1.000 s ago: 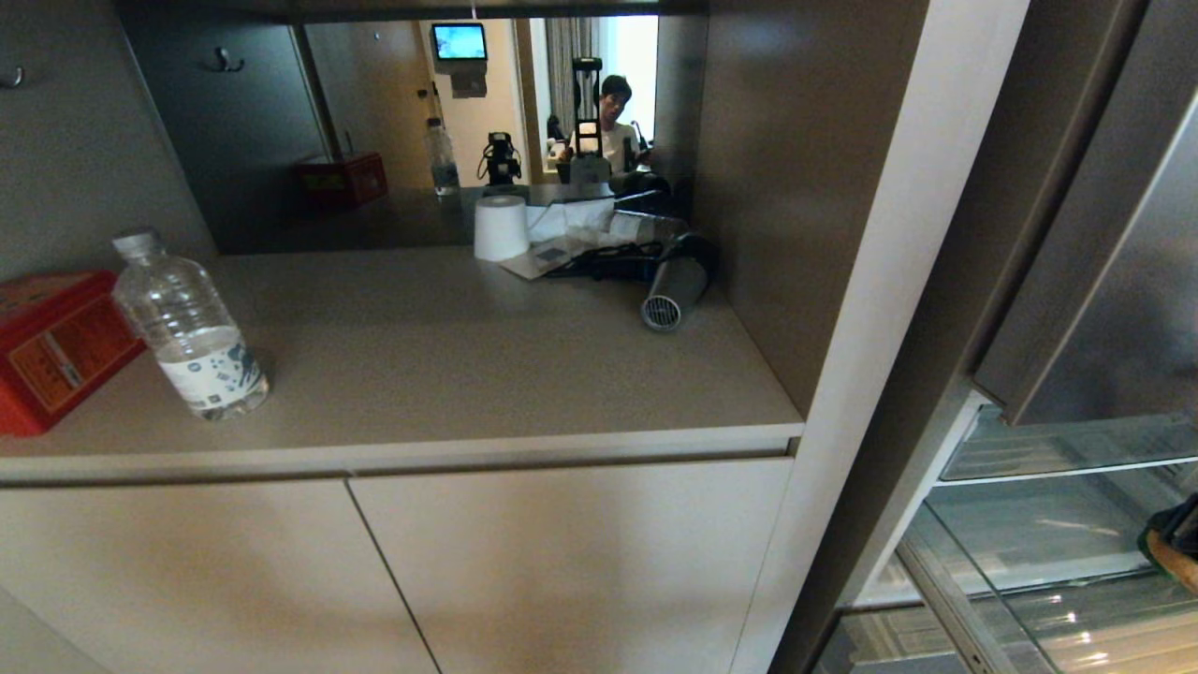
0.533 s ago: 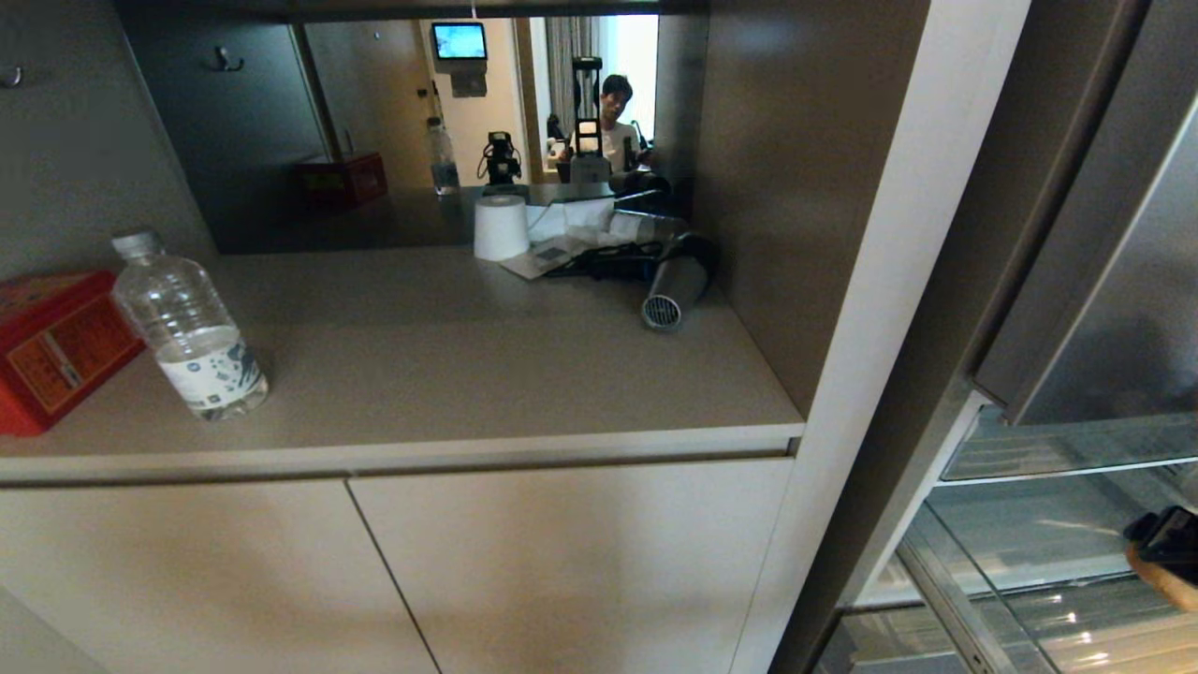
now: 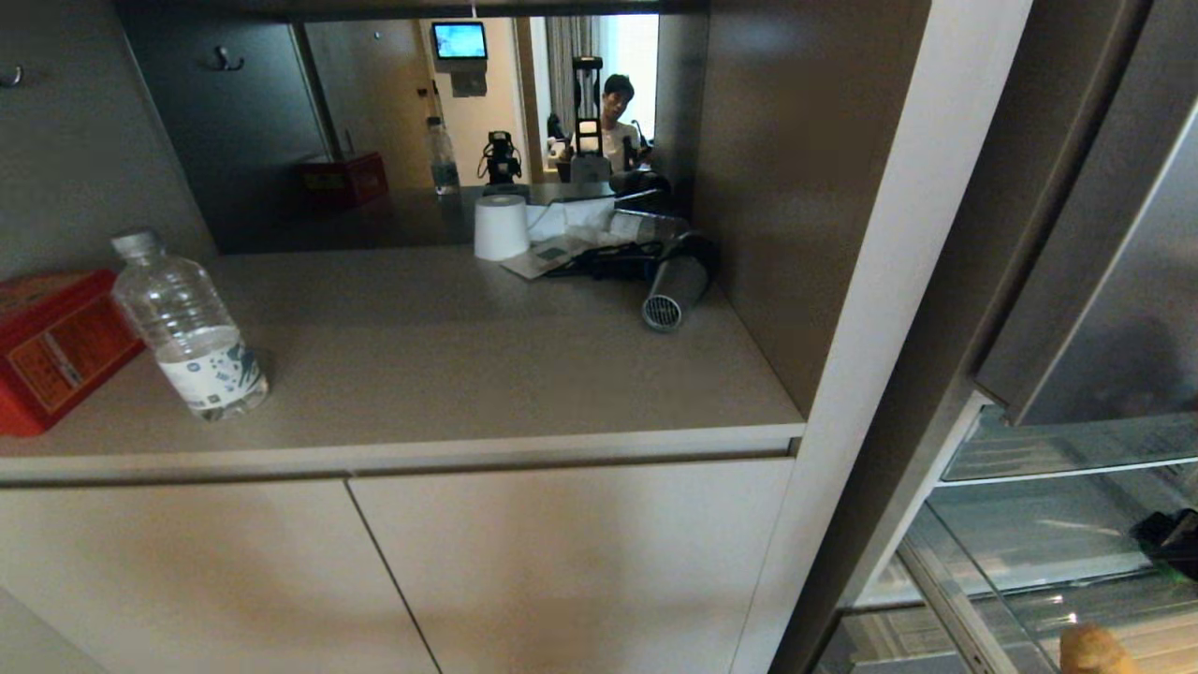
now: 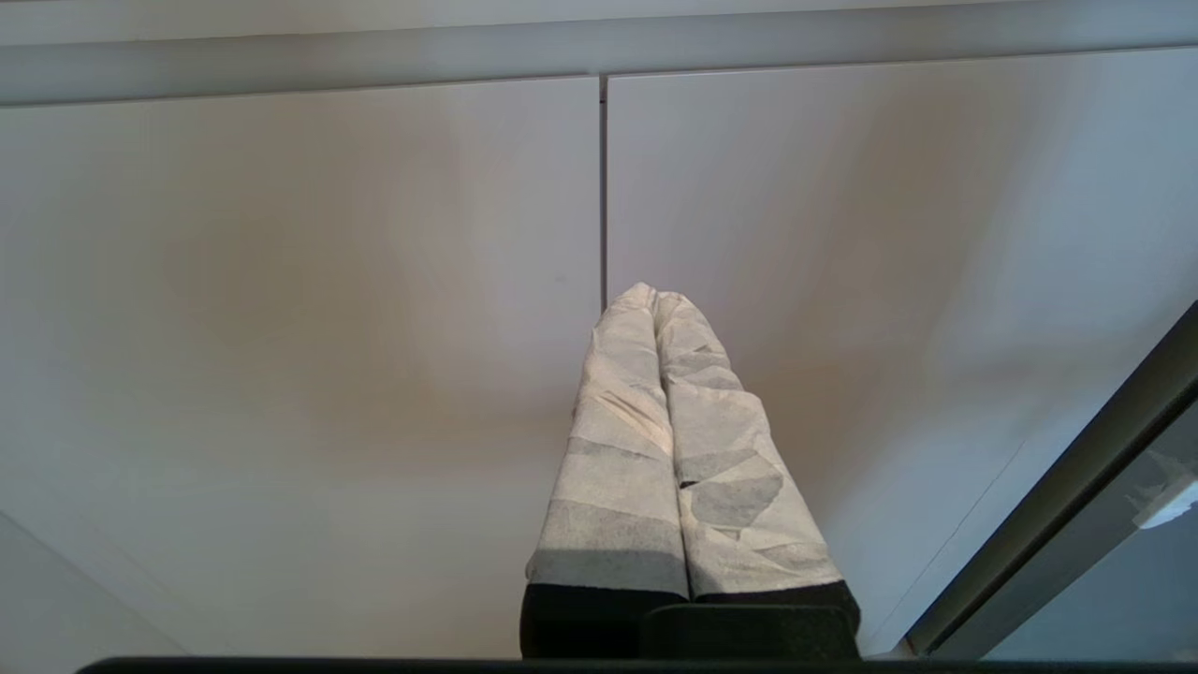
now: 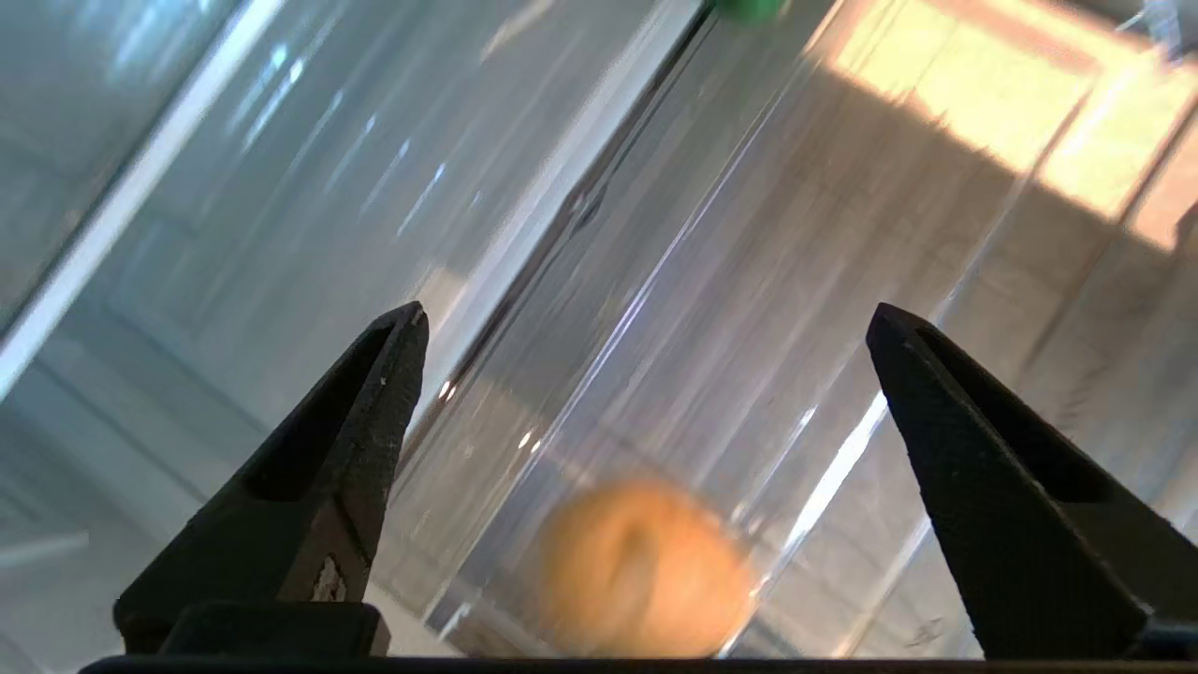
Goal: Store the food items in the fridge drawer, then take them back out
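1. Potato-like lump (image 5: pixel 646 566), tan-brown and blurred, lies inside the fridge drawer (image 5: pixel 711 309), on its see-through ribbed floor; in the head view the lump (image 3: pixel 1090 651) shows at the near end of the drawer (image 3: pixel 1048 562).
2. My right gripper (image 5: pixel 646 314) hangs over the drawer with its two black fingers (image 5: pixel 337 468) spread wide apart and nothing between them; the lump sits below the gap, clear of both fingers.
3. In the head view my right gripper (image 3: pixel 1170 538) shows only as a dark shape over the drawer, farther in than the lump.
4. A bit of green (image 5: pixel 749 7) shows at the drawer's far end; I cannot tell what it is.
5. My left gripper (image 4: pixel 655 304) has its wrapped fingers pressed together, empty, in front of the beige cabinet doors (image 4: pixel 299 281) beside the drawer.
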